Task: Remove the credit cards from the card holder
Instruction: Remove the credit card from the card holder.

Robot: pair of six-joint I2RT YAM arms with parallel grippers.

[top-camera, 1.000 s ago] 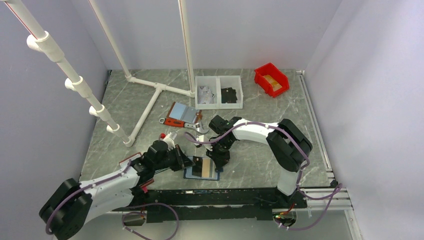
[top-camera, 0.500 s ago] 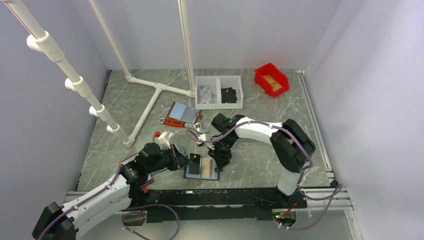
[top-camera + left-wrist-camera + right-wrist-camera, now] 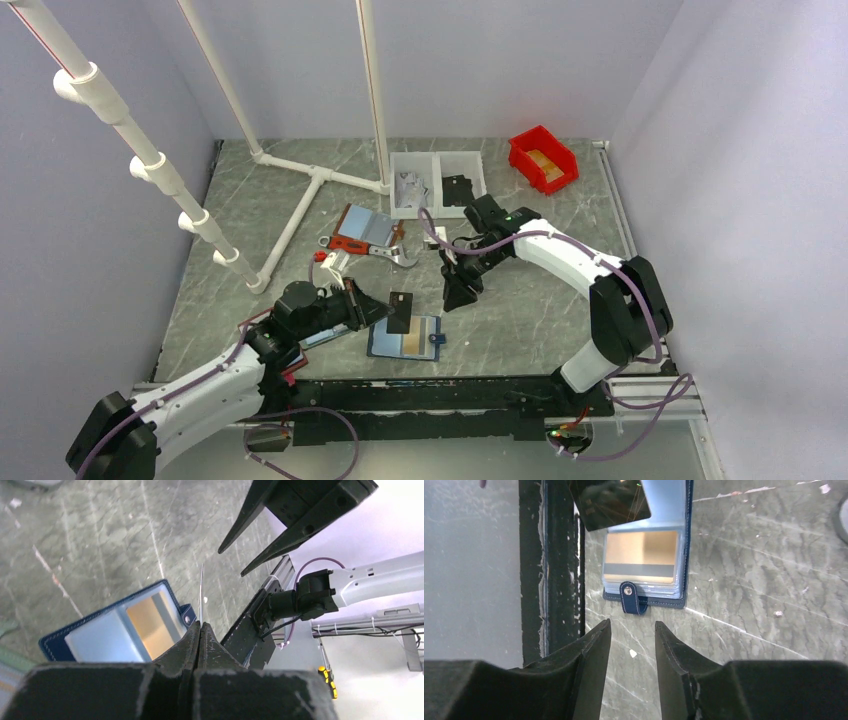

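Your left gripper (image 3: pixel 384 313) is clenched on the black card (image 3: pixel 401 312), pinching it by one edge. In the left wrist view the jaws press flat together, and the card (image 3: pixel 201 592) shows only as a thin line standing out from their tips. The card hangs tilted over the far left part of the card holder (image 3: pixel 384 341). Seen from the right wrist, it (image 3: pixel 610 500) overlaps the half of the holder that lies away from the strap; you cannot tell from these views whether it touches that half. The card holder (image 3: pixel 685 555) lies open and flat on the desk (image 3: pixel 520 310), light blue pockets up. The tan card (image 3: pixel 641 555) is tucked in the pocket of the strap-side half, its dark stripe showing. The strap tab (image 3: pixel 631 597) pokes out past that half's outer edge. Your right gripper (image 3: pixel 458 295) is released: its jaws stand apart with nothing between them, and it hovers just beyond the holder's far right corner, clear of it. The black rail (image 3: pixel 450 392) at the desk's front runs near the holder's near edge. Farther out, a red-edged holder (image 3: pixel 362 228) lies open well beyond the card holder's far left side. The white bins (image 3: pixel 437 183) stand straight behind the card holder, and a red bin (image 3: pixel 543 158) sits well off to its far right.
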